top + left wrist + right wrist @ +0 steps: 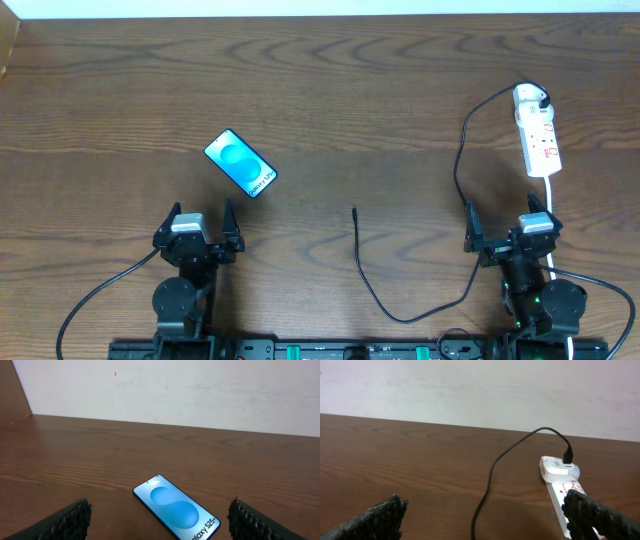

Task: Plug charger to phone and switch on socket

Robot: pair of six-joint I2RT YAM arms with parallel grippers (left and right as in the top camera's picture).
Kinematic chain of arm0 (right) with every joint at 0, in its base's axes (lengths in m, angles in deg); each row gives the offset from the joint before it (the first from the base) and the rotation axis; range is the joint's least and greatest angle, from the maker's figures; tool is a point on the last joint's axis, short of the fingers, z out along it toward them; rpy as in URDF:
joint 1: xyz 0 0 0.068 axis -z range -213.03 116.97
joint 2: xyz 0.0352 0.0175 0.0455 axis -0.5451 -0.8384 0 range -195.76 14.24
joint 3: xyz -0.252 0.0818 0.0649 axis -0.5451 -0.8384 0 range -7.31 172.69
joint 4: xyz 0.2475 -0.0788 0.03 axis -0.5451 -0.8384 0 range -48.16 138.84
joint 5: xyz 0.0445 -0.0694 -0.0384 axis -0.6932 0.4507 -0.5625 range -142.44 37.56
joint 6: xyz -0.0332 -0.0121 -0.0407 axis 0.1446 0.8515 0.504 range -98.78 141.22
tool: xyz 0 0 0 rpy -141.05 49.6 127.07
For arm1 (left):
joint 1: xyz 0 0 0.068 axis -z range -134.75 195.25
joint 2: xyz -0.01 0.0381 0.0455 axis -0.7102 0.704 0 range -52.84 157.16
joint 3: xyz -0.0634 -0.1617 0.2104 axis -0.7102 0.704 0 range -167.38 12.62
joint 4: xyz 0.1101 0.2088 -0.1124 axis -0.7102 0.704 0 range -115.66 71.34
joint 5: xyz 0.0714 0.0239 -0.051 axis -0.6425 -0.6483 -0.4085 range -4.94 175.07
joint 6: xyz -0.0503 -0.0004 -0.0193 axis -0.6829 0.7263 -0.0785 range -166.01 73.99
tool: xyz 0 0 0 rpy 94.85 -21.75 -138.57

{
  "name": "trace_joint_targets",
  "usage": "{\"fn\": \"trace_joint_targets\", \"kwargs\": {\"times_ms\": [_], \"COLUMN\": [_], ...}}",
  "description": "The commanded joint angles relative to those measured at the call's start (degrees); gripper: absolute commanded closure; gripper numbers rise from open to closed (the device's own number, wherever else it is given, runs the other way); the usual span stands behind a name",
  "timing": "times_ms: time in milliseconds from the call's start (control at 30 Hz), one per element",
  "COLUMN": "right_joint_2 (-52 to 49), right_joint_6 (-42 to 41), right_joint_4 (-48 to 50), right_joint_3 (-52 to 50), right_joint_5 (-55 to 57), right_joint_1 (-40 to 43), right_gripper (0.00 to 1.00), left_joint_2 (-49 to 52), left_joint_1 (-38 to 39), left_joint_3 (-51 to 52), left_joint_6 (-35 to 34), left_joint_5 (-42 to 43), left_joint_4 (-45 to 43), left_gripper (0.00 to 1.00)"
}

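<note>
The phone (240, 164), blue screen up, lies tilted on the table left of centre; it also shows in the left wrist view (176, 514) just ahead of my jaws. My left gripper (198, 222) is open and empty, near the front edge, in front of the phone. The socket (537, 131), a white strip with red marks, lies at the right; it shows in the right wrist view (561, 491). A white adapter (530, 97) sits in its far end. The charger cable (462, 160) loops down to a free plug tip (354, 211) mid-table. My right gripper (510, 222) is open and empty below the socket.
The brown wooden table (330, 90) ends at a white wall at the back. The socket's white cord (552, 200) runs down past my right arm. Thicker black robot cables (95, 295) trail at the front corners.
</note>
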Motion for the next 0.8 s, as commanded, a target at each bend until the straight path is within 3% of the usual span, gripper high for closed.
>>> {"fn": "trace_joint_targets", "kwargs": {"times_ms": [0, 767], "right_joint_2": [0.52, 0.52], "right_joint_6": [0.52, 0.52], "right_joint_4": [-0.35, -0.35], "right_joint_3": [-0.07, -0.07], "right_joint_5": [0.7, 0.7], "right_joint_1": [-0.17, -0.17], "right_gripper": [0.01, 0.01], "left_joint_2": [-0.31, -0.28], "left_joint_1": [-0.28, -0.28], "left_joint_3": [1.22, 1.22], "left_joint_6": [0.35, -0.92], "left_joint_5": [-0.17, -0.55], "left_joint_4": [2.03, 1.88], "left_gripper": [0.12, 0.13]}}
